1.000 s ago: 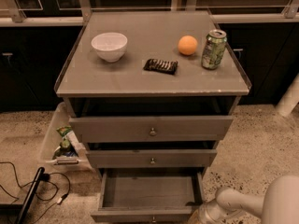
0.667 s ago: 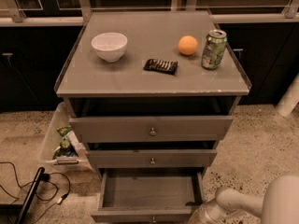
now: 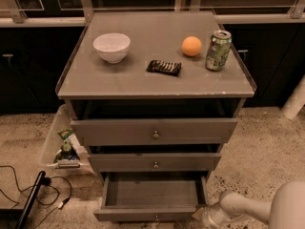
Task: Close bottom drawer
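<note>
The bottom drawer [image 3: 152,214] of the grey cabinet is pulled out, its empty inside showing and its slim front with a small knob at the lower edge of the camera view. My white arm comes in from the lower right. The gripper [image 3: 204,217] sits low beside the drawer's front right corner, close to or touching it.
Above it are the middle drawer [image 3: 155,162] and the top drawer [image 3: 153,131]. On the cabinet top stand a white bowl [image 3: 112,46], a dark snack bar [image 3: 164,67], an orange [image 3: 191,46] and a green can [image 3: 218,50]. A white bin [image 3: 59,144] and cables [image 3: 28,194] lie on the floor at the left.
</note>
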You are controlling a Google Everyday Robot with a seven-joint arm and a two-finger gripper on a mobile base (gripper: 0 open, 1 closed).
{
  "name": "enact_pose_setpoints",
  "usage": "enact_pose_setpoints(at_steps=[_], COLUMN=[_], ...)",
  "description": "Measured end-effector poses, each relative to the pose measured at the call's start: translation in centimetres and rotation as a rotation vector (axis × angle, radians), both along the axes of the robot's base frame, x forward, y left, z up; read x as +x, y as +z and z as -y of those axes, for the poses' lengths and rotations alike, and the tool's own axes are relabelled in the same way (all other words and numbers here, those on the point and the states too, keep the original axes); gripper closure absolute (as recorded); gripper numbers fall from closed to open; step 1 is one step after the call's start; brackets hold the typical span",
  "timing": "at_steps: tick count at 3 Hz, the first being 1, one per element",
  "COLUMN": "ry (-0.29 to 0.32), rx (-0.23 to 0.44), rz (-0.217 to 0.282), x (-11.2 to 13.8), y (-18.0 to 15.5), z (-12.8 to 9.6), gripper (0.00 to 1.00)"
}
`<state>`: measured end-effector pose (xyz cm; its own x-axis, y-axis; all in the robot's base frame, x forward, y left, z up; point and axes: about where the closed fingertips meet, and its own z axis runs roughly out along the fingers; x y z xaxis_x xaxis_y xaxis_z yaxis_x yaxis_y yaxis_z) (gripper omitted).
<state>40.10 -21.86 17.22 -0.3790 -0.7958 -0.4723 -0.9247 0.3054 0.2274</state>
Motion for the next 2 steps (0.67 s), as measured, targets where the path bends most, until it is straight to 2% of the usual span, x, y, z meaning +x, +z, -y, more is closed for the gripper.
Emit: enact_pose_setpoints(at_steps=[1, 2], ry=[0.008, 0.065], rx=[0.007, 0.031], rz=[0.060, 0.159], x=[2.0, 6.3], y=[0.8, 1.7], z=[-0.3, -2.1], gripper=[0.19, 0.42])
